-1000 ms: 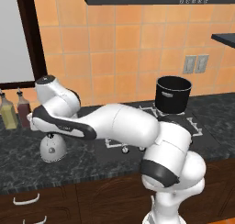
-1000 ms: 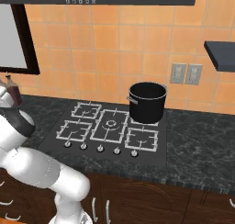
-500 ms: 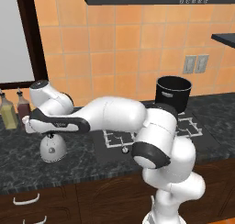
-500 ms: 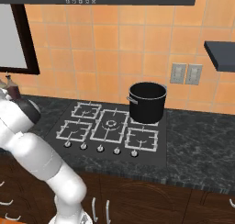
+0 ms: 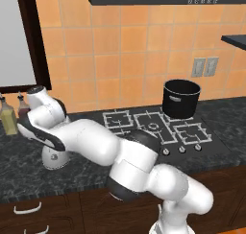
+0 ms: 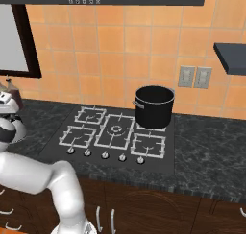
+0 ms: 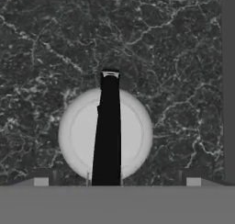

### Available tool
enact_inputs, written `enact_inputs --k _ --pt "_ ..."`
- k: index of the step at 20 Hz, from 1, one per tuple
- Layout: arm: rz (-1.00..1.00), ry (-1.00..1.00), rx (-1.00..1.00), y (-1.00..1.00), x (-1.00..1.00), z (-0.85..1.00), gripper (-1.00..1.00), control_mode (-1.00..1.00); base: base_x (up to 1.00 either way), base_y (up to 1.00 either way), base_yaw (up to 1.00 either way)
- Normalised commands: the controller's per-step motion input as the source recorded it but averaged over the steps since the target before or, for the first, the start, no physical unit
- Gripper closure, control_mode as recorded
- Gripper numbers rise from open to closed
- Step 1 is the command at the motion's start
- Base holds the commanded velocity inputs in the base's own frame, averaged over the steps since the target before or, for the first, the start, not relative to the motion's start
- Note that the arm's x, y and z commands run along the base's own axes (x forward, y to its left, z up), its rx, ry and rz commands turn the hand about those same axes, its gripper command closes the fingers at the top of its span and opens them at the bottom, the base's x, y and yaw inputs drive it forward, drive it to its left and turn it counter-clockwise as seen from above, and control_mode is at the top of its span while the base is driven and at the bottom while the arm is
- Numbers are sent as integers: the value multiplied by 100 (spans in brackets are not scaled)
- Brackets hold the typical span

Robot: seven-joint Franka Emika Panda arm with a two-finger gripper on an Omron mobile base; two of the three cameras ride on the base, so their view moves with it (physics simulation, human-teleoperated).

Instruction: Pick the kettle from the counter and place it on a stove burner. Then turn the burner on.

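Directly below the spread, empty gripper [image 7: 117, 182] sits the kettle [image 7: 106, 135] on the counter [image 7: 174, 58]; its black handle [image 7: 108, 131] runs 12-to-6 between the fingertips; burner [image 5: 117, 120] lies well apart

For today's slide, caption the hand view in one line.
Open gripper poised directly above the silver kettle on the counter.

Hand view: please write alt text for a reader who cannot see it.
Seen from straight above, the round silver kettle stands on the black marbled counter, with its black handle running across its middle. The two open fingers rise at the bottom, one on each side of the kettle.
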Motion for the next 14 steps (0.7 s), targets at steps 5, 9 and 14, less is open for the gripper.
enact_inputs --k 5,9,14 --pt "0 0 0 16 29 -16 -100 -100 0 0 0" --pt "0 0 -4 2 4 -44 -100 -100 0 0 0" --pt "0 0 -6 0 0 -38 100 -100 0 0 0"
